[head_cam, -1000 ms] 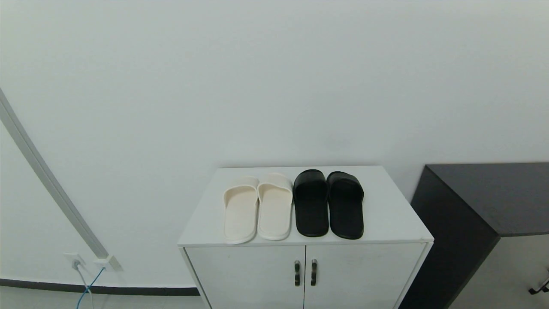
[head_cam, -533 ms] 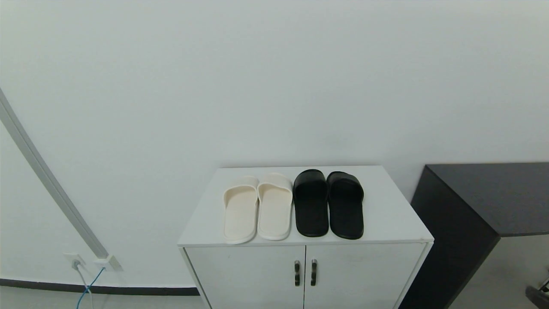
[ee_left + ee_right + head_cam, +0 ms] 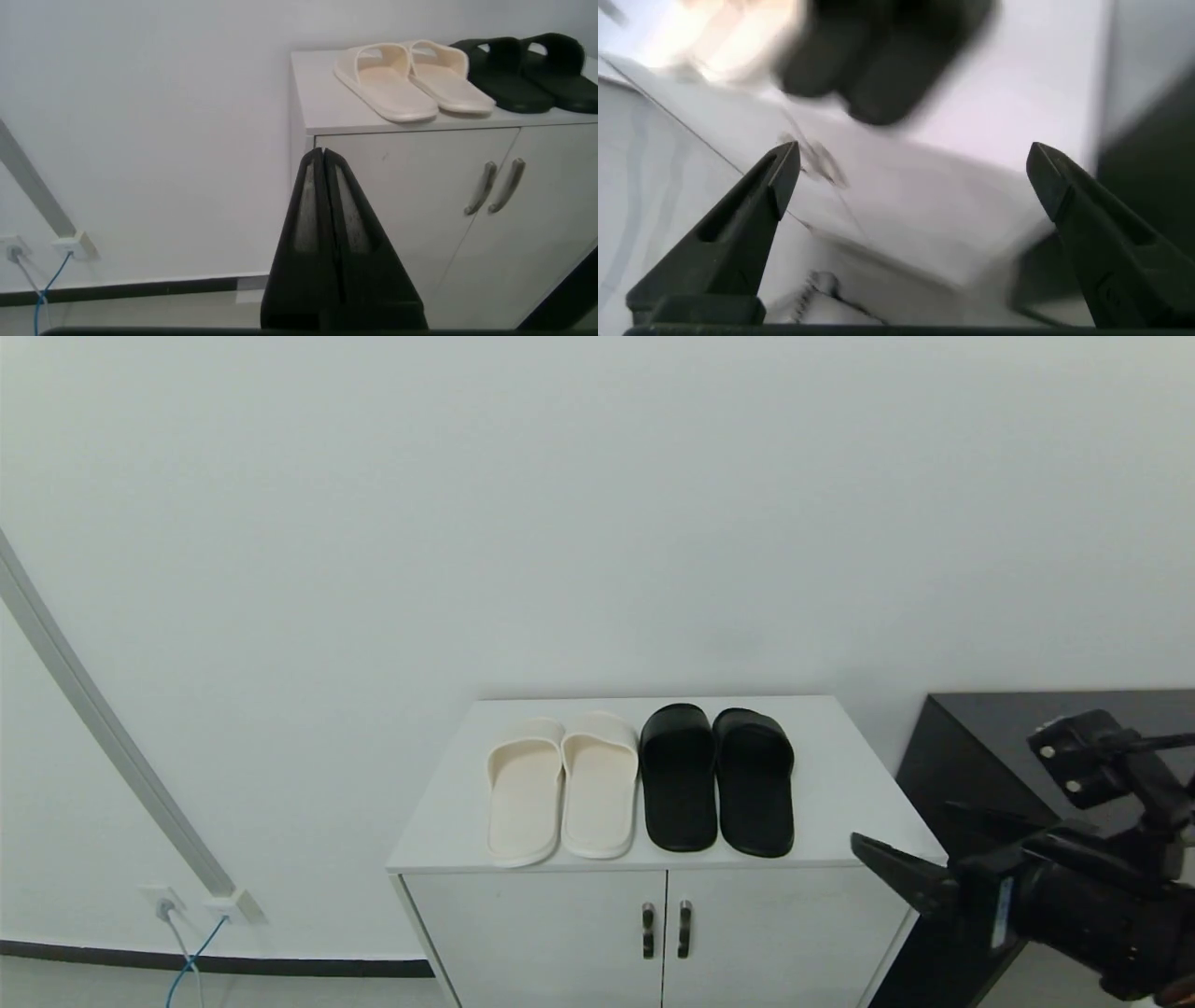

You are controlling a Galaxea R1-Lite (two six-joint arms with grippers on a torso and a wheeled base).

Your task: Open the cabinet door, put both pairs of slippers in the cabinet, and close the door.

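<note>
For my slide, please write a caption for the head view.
Open right end effector near a closed white cabinet bearing cream slippers and black slippers.

White cabinet [image 3: 784, 933], both doors [image 3: 541, 933] shut, two handles [image 3: 665, 930] side by side at the centre seam. On the cabinet top, cream slippers [image 3: 560, 789] sit on the left and black slippers [image 3: 717, 779] just beside them on the right. The right end effector [image 3: 898, 829] is at the cabinet's right front corner, fingers spread.
</note>
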